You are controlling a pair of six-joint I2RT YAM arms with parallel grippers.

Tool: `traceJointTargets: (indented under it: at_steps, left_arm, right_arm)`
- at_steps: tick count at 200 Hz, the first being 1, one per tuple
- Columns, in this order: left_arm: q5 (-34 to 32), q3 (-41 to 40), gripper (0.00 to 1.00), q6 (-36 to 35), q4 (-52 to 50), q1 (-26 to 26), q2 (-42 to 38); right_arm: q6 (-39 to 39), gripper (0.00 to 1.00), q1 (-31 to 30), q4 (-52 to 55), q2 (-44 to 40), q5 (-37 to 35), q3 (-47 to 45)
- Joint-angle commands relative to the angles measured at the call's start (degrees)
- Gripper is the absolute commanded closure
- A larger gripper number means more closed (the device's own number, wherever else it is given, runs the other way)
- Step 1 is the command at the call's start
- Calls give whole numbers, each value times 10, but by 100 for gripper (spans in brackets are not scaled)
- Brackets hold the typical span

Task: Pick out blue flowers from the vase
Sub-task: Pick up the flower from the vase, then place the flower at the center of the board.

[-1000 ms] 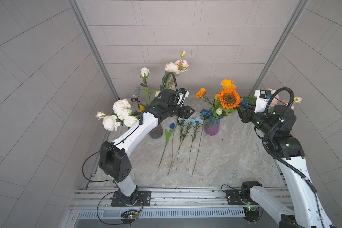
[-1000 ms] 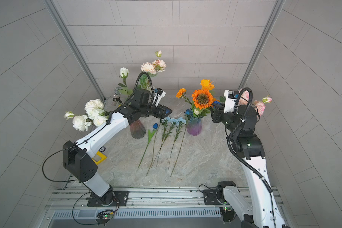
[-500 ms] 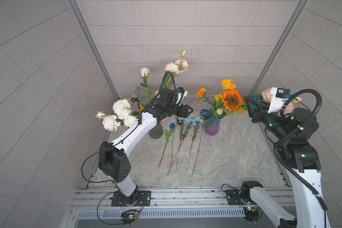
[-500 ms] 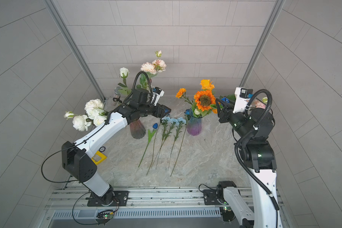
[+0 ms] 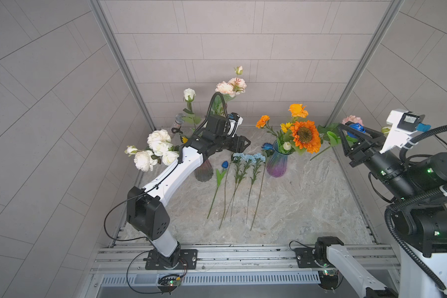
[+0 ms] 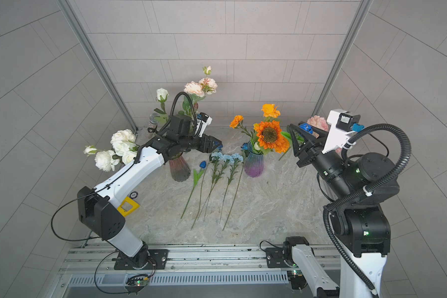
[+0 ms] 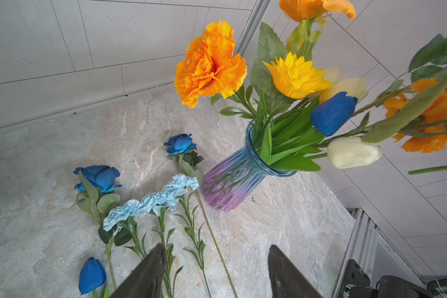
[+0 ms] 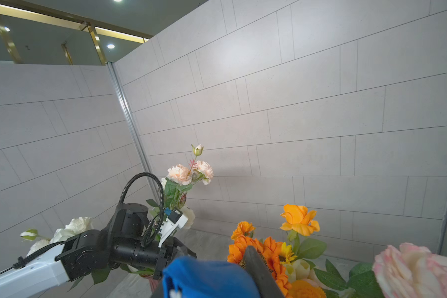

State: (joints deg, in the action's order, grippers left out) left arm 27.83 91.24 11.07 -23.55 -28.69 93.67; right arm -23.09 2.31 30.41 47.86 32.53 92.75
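Note:
My right gripper (image 5: 352, 129) is shut on a dark blue flower (image 5: 355, 128), held high at the right, away from the vase (image 5: 276, 165). Its green stem (image 5: 320, 152) trails back toward the vase. The bloom (image 8: 207, 277) fills the space between the jaws in the right wrist view. The blue-purple vase (image 7: 232, 185) holds orange and yellow blooms and a blue tulip bud (image 7: 332, 113). On the table lie light blue carnations (image 5: 248, 156), a blue tulip (image 5: 225, 164) and blue roses (image 7: 180, 144). My left gripper (image 7: 214, 254) hovers open over them, holding nothing.
A dark vase (image 5: 204, 171) with white roses (image 5: 159, 144) and pink blooms (image 5: 231, 86) stands under the left arm. A pink bloom (image 5: 352, 120) sits in the back right corner. A yellow frame (image 6: 127, 206) lies at the left. Walls close three sides.
The right arm has pulled up and to the right, away from the vase, carrying the blue flower with it. The left arm has moved slightly to the left.

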Motion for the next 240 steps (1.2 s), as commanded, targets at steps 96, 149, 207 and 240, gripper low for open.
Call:
traceJointTargets:
  at_steps: [96,149,207,240]
  left_arm:
    - [-39,-61,33,1,-12,31,-111]
    - [-41,-65,33,10,-10,31,-131]
    - [-44,-51,33,11,-16,31,-136]
    - [-52,-55,33,4,-25,31,-143]
  right_arm:
    - [-140,61,1,-76,-75,228,-168]
    - [-174,61,-39,-140,-78,244,-233]
    - [-81,61,-269,-131,3,97,-308]
    - [-162,61,-279,-308,52,88,-388]
